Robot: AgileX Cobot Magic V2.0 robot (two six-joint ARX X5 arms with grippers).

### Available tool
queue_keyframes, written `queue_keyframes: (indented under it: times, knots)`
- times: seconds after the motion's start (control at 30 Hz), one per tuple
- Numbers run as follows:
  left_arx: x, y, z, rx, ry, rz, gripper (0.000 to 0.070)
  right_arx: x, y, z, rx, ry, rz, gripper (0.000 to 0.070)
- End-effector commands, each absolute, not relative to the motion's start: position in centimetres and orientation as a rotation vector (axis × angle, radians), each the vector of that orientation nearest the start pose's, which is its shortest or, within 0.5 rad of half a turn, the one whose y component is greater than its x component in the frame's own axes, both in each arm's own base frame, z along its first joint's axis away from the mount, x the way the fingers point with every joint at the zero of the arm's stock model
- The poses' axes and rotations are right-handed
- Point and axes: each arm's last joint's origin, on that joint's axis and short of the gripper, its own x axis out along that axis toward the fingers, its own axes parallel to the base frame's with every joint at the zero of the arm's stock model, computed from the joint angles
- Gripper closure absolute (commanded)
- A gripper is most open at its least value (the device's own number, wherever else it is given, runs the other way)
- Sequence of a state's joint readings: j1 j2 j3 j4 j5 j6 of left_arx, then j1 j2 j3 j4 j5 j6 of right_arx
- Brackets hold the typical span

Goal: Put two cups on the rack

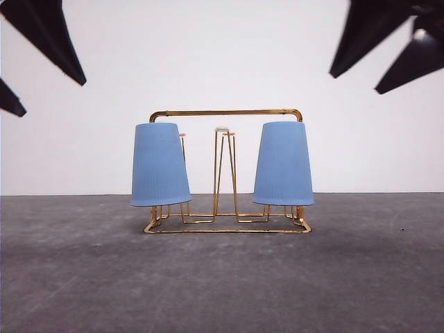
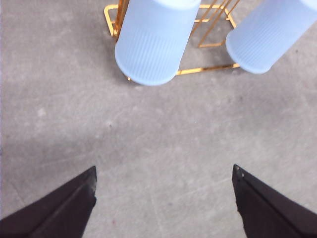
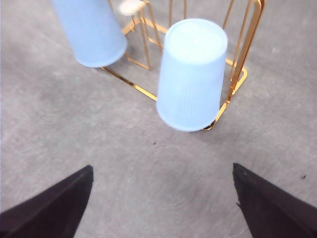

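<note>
Item: wire rack (image 1: 226,166), mid-worktop (image 1: 222,277); I log left cup (image 1: 159,165) and right cup (image 1: 283,164) upended on its end prongs. Left claw (image 2: 163,191) and right claw (image 3: 163,191) spread, empty. Risk: left cup leans; a knocked rack could tip it.

Bench (image 1: 76,277): a grey, faintly mottled flat surface, seen running back to a plain white wall.
Rack (image 1: 226,229): a gold wire frame whose rectangular base is set directly on the bench, near the middle, its arched handle frame upright.
Contact: only the base wires of the rack are seen touching the bench.
Marks: small dark specks are seen on the grey surface in the right wrist view.
</note>
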State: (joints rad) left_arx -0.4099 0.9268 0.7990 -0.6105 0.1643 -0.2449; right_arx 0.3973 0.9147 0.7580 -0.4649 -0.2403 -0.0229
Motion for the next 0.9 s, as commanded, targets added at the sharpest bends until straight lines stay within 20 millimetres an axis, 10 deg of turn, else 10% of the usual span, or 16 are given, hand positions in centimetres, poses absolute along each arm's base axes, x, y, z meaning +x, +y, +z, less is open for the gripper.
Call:
queue_keyframes:
  times: [0.0, 0.33, 0.37, 0.43, 0.87]
  knots:
    - [16.5, -7.8, 27.2, -0.111, 0.797, -0.481, 0.0197, 16.1, 7.6, 26.4, -0.015, 0.617, 0.613, 0.0151]
    - [15.6, -7.4, 24.7, -0.088, 0.856, -0.486, 0.0207, 14.1, 6.7, 22.8, 0.007, 0.652, 0.592, 0.0171]
    - [15.6, -7.5, 24.7, -0.090, 0.854, -0.489, 0.0279, 14.1, 6.7, 22.8, 0.006, 0.648, 0.588, 0.0270]
    - [15.6, -7.5, 24.7, -0.098, 0.856, -0.509, 0.0700, 14.2, 6.7, 23.0, 0.005, 0.630, 0.580, 0.0650]
    - [15.7, -7.6, 25.0, -0.113, 0.827, -0.533, 0.0700, 14.4, 6.8, 23.3, 0.009, 0.585, 0.575, 0.0669]
